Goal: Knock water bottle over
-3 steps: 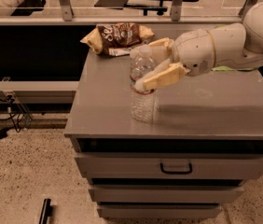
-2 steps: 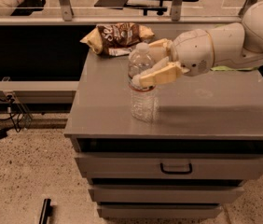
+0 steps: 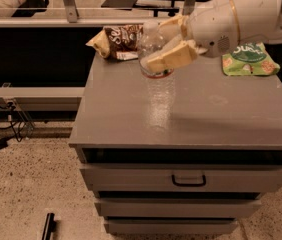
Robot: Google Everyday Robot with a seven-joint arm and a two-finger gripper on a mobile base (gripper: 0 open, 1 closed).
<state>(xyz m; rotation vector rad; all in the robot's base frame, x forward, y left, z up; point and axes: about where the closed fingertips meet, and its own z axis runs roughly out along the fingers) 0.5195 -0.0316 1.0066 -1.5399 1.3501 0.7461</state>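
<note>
The water bottle [image 3: 159, 91] is clear ribbed plastic with a red-and-teal label band. It is held roughly upright in the air above the grey cabinet top [image 3: 221, 114]. My gripper [image 3: 168, 43] comes in from the right, its white arm behind it. Its tan fingers [image 3: 173, 57] sit on either side of the bottle's upper part, one in front and one behind, closed against it. The bottle's cap is in view above them.
A brown snack bag [image 3: 120, 40] lies at the back left of the cabinet top. A green snack bag [image 3: 250, 60] lies at the back right. Drawers [image 3: 188, 179] run below the front edge. Cables lie on the floor to the left.
My gripper has closed on the bottle and moved up. The bottle's top has risen with it and the bottle is now off the cabinet top.
</note>
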